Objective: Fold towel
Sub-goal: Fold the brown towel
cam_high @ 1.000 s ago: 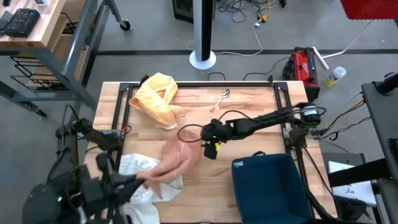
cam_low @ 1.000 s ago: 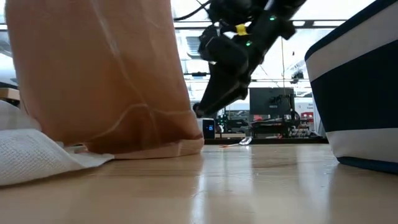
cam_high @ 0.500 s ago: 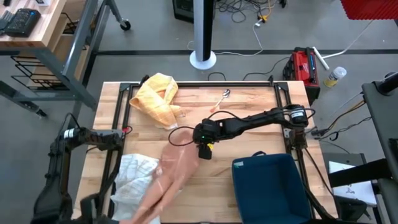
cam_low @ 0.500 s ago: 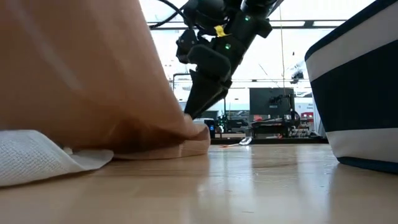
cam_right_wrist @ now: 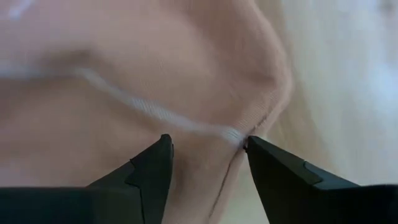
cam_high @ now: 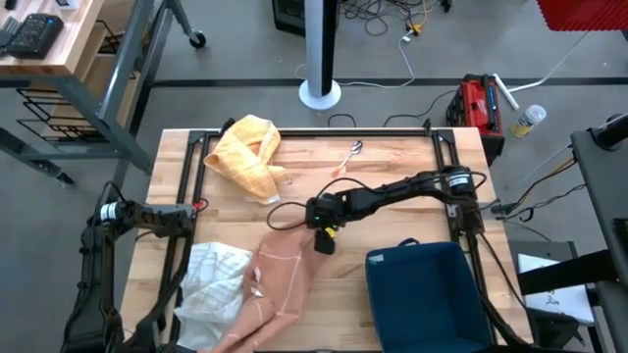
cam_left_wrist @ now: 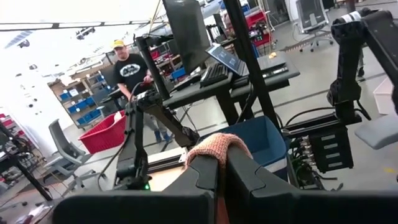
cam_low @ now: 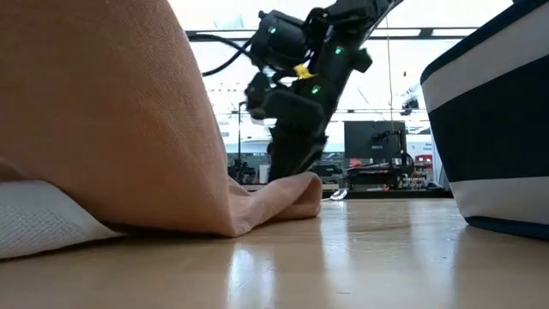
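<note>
A peach towel (cam_high: 280,284) stretches from the table's middle to its near edge. Its far end (cam_low: 287,193) lies on the wood and its near part rises steeply (cam_low: 103,112). My left gripper (cam_left_wrist: 219,163) is shut on the towel's raised near end, pointing level. It lies at or past the high view's bottom edge. My right gripper (cam_high: 322,238) is open. It slants down over the towel's far end, with a stitched hem (cam_right_wrist: 205,130) between its fingertips. My left gripper pinches a bunched bit of the peach towel (cam_left_wrist: 217,144) between its two fingers, and the cloth bulges out past the fingertips. The fingers lie level. The towel slopes down from the hold to its far end on the table. My right gripper's open fingers (cam_right_wrist: 155,162) stand on either side of the far hem. I cannot tell whether they touch the cloth.
A white towel (cam_high: 211,289) lies crumpled left of the peach one, partly under it. A yellow towel (cam_high: 250,152) and a spoon (cam_high: 350,154) lie at the far side. A dark blue basket (cam_high: 427,294) stands near right. In the left wrist view a person (cam_left_wrist: 130,68) stands beyond the table.
My left gripper has gone down and toward the table's near edge with the peach towel. The towel has been drawn out long toward that edge, and its far end now lies flat on the wood. My right gripper has come down onto that far end, still open.
</note>
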Robot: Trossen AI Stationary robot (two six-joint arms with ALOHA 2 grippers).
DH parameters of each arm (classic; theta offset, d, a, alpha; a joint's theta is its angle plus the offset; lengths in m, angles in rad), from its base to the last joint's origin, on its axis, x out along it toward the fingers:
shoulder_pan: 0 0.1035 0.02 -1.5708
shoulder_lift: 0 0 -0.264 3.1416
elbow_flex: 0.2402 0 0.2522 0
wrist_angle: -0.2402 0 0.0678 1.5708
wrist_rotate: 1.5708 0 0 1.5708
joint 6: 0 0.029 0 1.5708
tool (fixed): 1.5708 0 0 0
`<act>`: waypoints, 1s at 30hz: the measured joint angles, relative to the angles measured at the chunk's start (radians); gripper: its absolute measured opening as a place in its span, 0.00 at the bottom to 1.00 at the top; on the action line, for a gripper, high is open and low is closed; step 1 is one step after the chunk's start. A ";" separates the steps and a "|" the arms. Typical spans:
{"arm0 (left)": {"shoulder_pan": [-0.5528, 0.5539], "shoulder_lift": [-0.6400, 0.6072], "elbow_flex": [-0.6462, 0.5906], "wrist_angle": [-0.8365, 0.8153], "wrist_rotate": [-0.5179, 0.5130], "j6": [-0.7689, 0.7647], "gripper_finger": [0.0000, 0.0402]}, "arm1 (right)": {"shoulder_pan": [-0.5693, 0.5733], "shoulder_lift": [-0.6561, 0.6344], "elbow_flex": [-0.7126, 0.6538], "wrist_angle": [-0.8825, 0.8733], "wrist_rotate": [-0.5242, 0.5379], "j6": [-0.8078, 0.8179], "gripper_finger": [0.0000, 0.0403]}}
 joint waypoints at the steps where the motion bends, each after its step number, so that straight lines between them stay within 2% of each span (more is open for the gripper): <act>1: 0.000 0.000 0.000 0.000 0.000 0.000 0.00 | 0.000 0.011 0.000 -0.008 0.001 0.004 0.48; 4: 0.002 0.000 0.000 -0.001 0.000 0.001 0.00 | 0.002 0.045 0.002 0.001 0.001 0.006 0.40; 6: 0.002 -0.001 0.000 -0.001 0.000 0.016 0.00 | 0.002 0.056 0.003 0.004 0.005 -0.003 0.29; 8: 0.008 -0.003 0.000 -0.001 0.000 0.045 0.00 | 0.002 0.050 0.002 -0.008 0.004 -0.015 0.12; 10: 0.014 -0.008 0.000 -0.001 0.000 0.070 0.00 | 0.005 0.020 -0.003 -0.041 0.001 -0.039 0.04; 14: 0.058 -0.034 0.000 -0.001 0.001 0.102 0.00 | 0.011 -0.115 -0.010 -0.097 -0.006 -0.066 0.01; 22: 0.144 -0.108 0.000 -0.002 0.000 0.202 0.00 | 0.009 -0.558 -0.038 -0.248 0.013 -0.127 0.00; 27: 0.153 -0.174 -0.011 -0.062 0.000 0.239 0.00 | 0.004 -0.850 -0.045 -0.410 0.175 -0.084 0.00; 30: 0.153 -0.238 -0.034 -0.147 0.000 0.196 0.00 | 0.005 -0.995 -0.046 -0.480 0.260 -0.019 0.00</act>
